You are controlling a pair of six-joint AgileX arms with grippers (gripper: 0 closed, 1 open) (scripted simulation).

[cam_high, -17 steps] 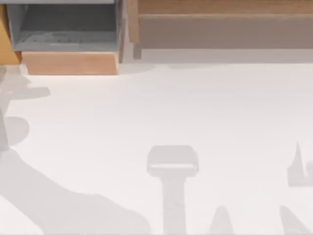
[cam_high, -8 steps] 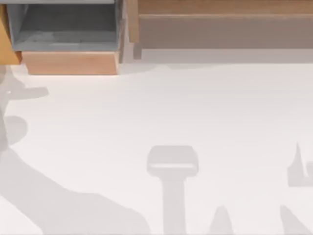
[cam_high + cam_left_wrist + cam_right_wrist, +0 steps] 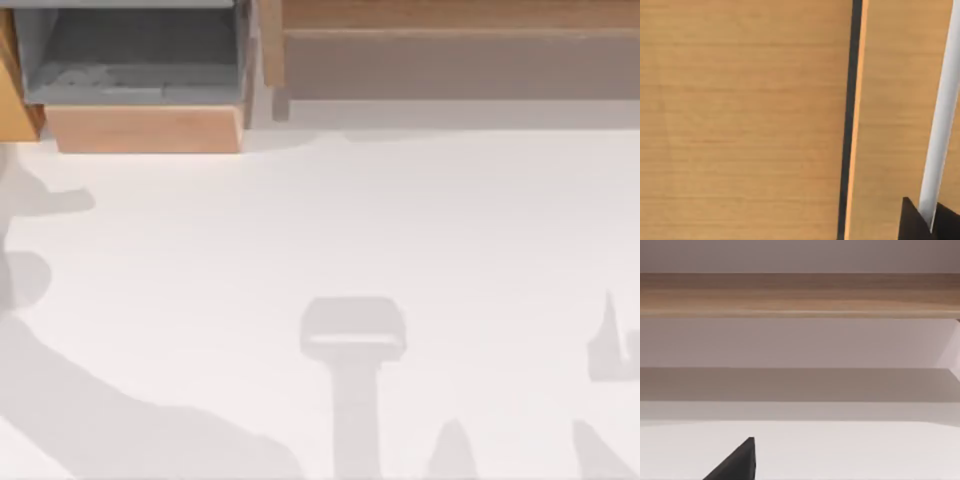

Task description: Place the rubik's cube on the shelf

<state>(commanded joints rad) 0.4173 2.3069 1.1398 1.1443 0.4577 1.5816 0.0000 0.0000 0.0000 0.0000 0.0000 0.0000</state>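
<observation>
The rubik's cube is out of view. The shelf [image 3: 450, 15] runs along the back right of the table as a light-brown ledge over a flat grey-brown front panel, with a wooden side post [image 3: 270, 45]. The right wrist view faces the shelf ledge [image 3: 800, 295] from low over the table, with a dark part of my right gripper [image 3: 737, 462] at its edge. The left wrist view is pressed close to orange-brown wood [image 3: 740, 125] split by a dark seam, with a dark part of my left gripper [image 3: 920, 222] in the corner.
A smaller wooden box [image 3: 140, 128] with a grey interior stands at the back left, beside the shelf post. Grey arm shadows lie across the white table [image 3: 400, 220] at its left edge and along the front.
The arm shadow at the table's left edge has slid slightly toward the front. The orange wooden panel at the back left edge has also moved slightly toward the front.
</observation>
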